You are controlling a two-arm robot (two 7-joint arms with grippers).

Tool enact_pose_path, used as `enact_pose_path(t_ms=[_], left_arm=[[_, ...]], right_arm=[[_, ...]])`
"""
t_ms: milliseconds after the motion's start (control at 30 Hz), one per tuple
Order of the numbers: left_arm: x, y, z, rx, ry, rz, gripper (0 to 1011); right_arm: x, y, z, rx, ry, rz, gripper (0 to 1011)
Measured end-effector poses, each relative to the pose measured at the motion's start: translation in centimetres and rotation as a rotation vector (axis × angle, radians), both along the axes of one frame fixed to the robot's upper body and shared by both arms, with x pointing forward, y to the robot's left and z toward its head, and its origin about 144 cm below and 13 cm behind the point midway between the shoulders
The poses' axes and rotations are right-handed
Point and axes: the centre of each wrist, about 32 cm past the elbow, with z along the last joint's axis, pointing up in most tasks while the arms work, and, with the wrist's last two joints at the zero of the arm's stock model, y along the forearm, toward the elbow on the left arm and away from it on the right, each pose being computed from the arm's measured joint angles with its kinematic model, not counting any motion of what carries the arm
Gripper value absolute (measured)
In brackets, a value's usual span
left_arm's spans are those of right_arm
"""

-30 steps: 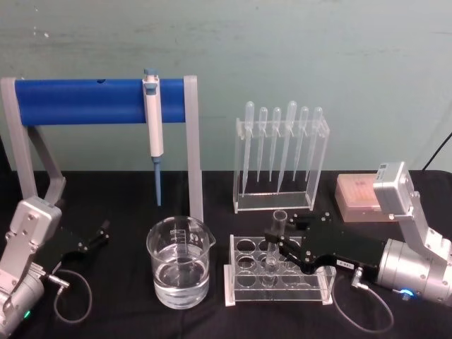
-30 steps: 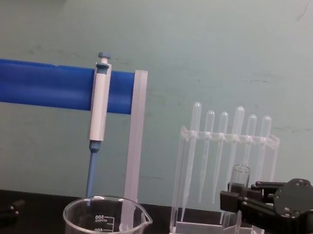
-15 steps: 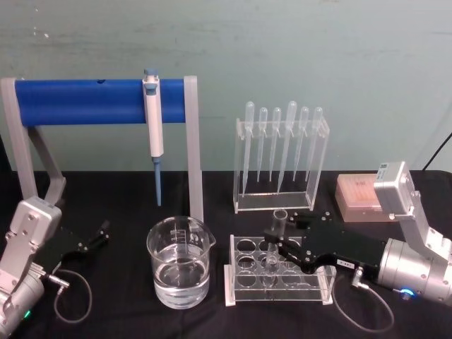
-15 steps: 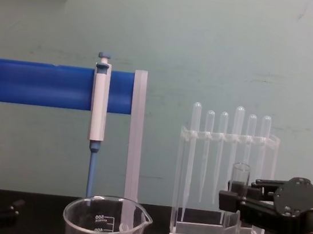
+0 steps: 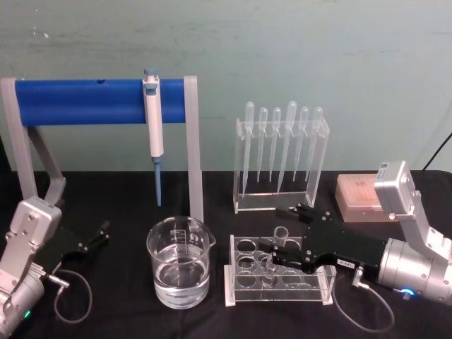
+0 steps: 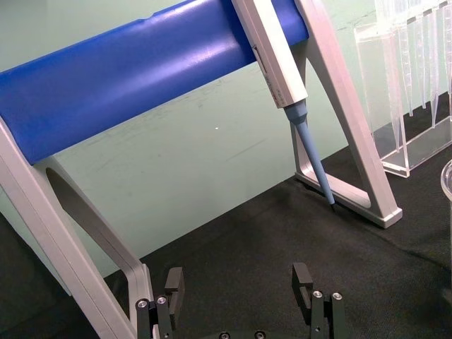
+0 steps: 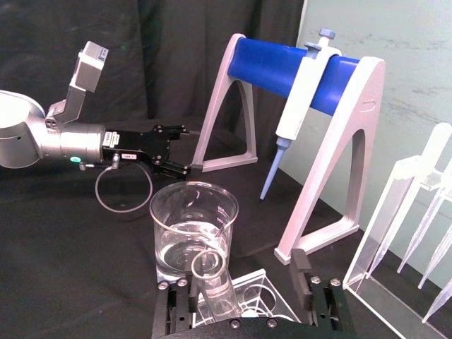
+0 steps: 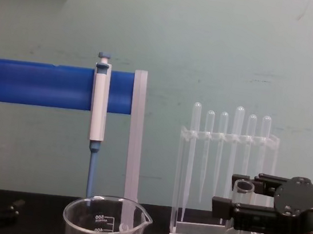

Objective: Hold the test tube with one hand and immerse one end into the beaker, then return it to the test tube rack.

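Right gripper point(image 5: 281, 232) now open, test tube point(image 5: 278, 244) lower in rack point(image 5: 244, 286)

Clear glossy glass test tube point(image 5: 280, 234), clear glass beaker point(image 5: 179, 261), transparent smooth plastic rack point(image 5: 278, 279), matt black cloth table cover point(image 5: 127, 311), glossy blue stand bar point(image 5: 85, 101)

Pale green wall point(image 5: 282, 49), black tabletop point(image 5: 120, 191)

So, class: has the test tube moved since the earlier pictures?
Yes. In the head view the test tube has sunk lower into the clear rack, and the right gripper now stands open around it.
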Motion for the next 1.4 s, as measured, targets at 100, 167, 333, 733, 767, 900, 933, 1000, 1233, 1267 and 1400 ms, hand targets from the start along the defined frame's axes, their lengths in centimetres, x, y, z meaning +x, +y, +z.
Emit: enact_pose_path(t_ms=[100, 167, 333, 733, 767, 900, 933, 1000, 1233, 1267, 1400], left_arm=[[0.0, 0.0, 0.0, 0.0, 0.0, 0.0, 1000], [0.0, 0.0, 0.0, 0.0, 0.0, 0.0, 1000], [0.0, 0.0, 0.0, 0.0, 0.0, 0.0, 1000], [0.0, 0.0, 0.0, 0.0, 0.0, 0.0, 1000], [0.0, 0.0, 0.0, 0.0, 0.0, 0.0, 1000], [0.0, 0.0, 0.0, 0.0, 0.0, 0.0, 1000], [0.0, 0.0, 0.0, 0.0, 0.0, 0.0, 1000], [0.0, 0.0, 0.0, 0.0, 0.0, 0.0, 1000], [0.0, 0.0, 0.0, 0.0, 0.0, 0.0, 1000], [0.0, 0.0, 0.0, 0.0, 0.0, 0.0, 1000], [0.0, 0.0, 0.0, 0.0, 0.0, 0.0, 1000]], right_arm=[[0.0, 0.0, 0.0, 0.0, 0.0, 0.0, 841], [0.0, 0.0, 0.0, 0.0, 0.0, 0.0, 915], [-0.1, 0.1, 0.1, 0.001, -0.006, 0.004, 1003], [-0.9, 0.8, 2.0, 0.041, -0.109, 0.043, 1002], [-1.0, 0.8, 2.2, 0.051, -0.126, 0.036, 1002], [-1.6, 0.5, 2.7, 0.083, -0.173, -0.009, 1002], [-1.7, 0.4, 2.7, 0.089, -0.182, -0.024, 1002], [-2.2, 0.2, 2.6, 0.108, -0.201, -0.086, 1000], [-3.7, -0.5, 1.4, 0.141, -0.202, -0.362, 1002], [-3.9, -0.5, 1.2, 0.141, -0.196, -0.404, 1000], [-4.4, -0.2, 0.2, 0.134, -0.158, -0.59, 1000]])
